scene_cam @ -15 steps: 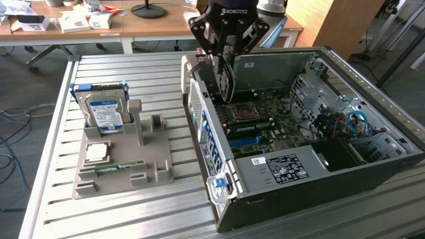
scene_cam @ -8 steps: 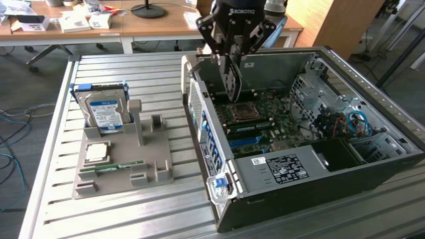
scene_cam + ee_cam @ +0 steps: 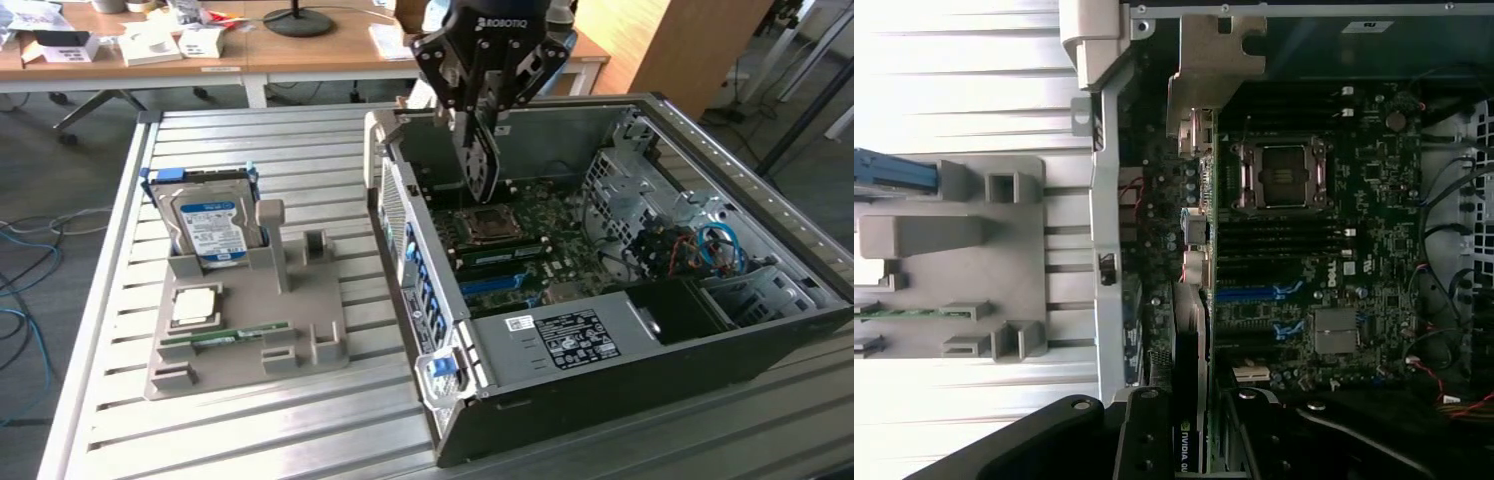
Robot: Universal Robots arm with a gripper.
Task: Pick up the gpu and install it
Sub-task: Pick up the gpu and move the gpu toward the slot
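end effector (image 3: 481, 112): clamped on gpu (image 3: 483, 165), card hanging edge-down
position: over PC case (image 3: 574, 420), above motherboard (image 3: 541, 215)
tip: keep card vertical, lower straight, no side load

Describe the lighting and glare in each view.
Wrist view: the table is washed out white by glare, while the motherboard and the held graphics card sit in dim shade. Exterior view: even, soft light, with the case darker inside.

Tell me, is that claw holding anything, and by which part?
Yes: the gripper holds the gpu by its upper edge, with the card hanging edge-down over the open computer case.
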